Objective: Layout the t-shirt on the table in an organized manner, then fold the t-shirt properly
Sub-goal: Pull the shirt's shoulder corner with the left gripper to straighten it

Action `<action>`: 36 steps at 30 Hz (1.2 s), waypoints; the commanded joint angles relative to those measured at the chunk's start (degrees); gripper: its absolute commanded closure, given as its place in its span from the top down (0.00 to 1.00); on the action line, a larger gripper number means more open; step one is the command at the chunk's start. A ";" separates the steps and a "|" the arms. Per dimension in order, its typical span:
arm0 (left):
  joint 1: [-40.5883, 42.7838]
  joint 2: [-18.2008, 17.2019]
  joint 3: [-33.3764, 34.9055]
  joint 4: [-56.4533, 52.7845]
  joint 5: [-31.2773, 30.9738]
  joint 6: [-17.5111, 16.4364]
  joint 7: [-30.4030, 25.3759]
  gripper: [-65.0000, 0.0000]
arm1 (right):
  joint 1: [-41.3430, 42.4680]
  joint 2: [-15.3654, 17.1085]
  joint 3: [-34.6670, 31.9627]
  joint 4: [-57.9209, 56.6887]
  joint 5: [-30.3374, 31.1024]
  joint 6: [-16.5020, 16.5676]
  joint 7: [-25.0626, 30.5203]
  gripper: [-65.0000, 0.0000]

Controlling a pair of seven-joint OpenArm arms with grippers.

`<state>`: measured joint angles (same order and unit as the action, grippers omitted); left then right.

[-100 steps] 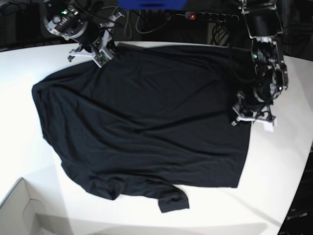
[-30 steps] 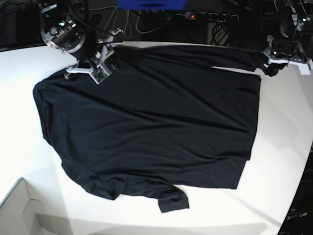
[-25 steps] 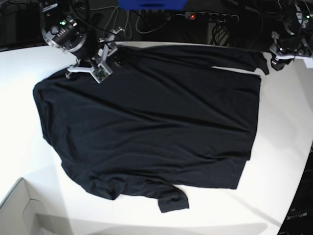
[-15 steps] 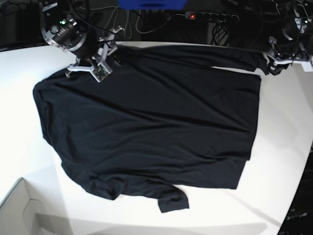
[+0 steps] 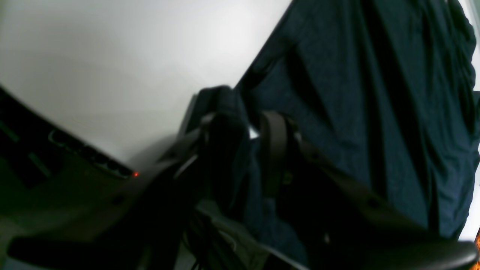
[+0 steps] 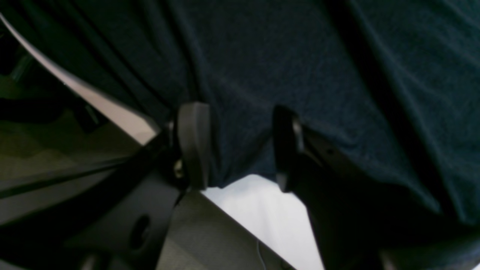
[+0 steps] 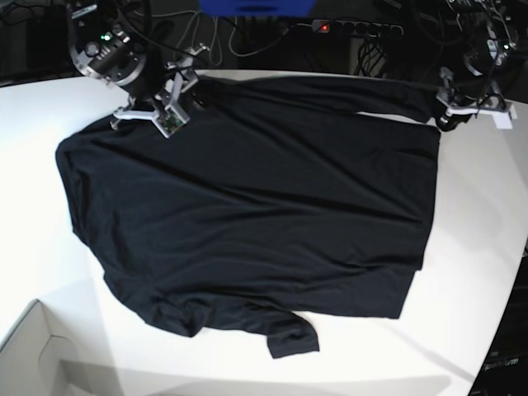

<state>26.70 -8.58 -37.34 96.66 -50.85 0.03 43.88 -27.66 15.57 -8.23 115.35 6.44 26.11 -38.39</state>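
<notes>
Left gripper (image 7: 444,120): moved outward since the earlier frame; fingers apart, grasp unclear.
Right gripper (image 7: 183,115): fingers spread, unclenched.
Shirt (image 7: 247,198): on the table (image 7: 483,272), below both grippers; probably light, limp; pinch the hem corners.
Left wrist view: white gap between fingers, hidden in base view.

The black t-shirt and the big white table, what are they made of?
The t-shirt looks like thin, soft cloth, maybe cotton, with a dull finish: it wrinkles and bends into little folds. The table looks hard, smooth and slightly shiny, with soft light on it. It could be plastic or painted wood; I can't tell which.
</notes>
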 commanded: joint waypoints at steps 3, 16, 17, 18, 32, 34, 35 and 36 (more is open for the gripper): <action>-0.02 -0.78 -0.59 1.23 -0.71 0.19 3.46 0.30 | 0.01 0.38 0.10 0.74 0.73 0.22 0.99 0.43; -0.46 -0.70 -4.11 -0.18 -0.71 -0.08 5.57 0.40 | 0.10 0.38 0.10 0.74 0.73 0.22 0.99 0.43; -0.46 -0.70 -4.11 -0.79 -0.71 -0.16 5.57 0.38 | 0.10 0.38 0.10 0.65 0.73 0.22 0.99 0.43; -0.46 -0.70 -4.11 -1.15 -0.71 -0.16 5.48 0.35 | 0.10 0.38 0.10 0.65 0.73 0.22 0.99 0.43; -0.02 1.59 -11.40 10.63 -1.33 -0.34 5.92 0.00 | 0.10 0.30 0.62 0.65 0.64 0.22 1.16 0.43; -0.02 2.29 -13.51 15.03 -1.33 -0.34 5.92 0.00 | 0.10 0.21 0.62 0.65 0.64 0.22 1.25 0.43; -0.19 2.29 -14.13 16.70 -1.33 -0.43 5.92 0.00 | 0.10 0.21 0.62 0.65 0.64 0.22 1.25 0.43; -0.28 2.29 -14.13 17.93 -1.33 -0.43 5.92 0.00 | 0.10 0.21 0.62 0.65 0.64 0.22 1.25 0.43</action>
<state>26.48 -5.69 -51.11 113.80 -51.66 -0.32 50.48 -27.51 15.53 -7.84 115.18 6.44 26.11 -38.35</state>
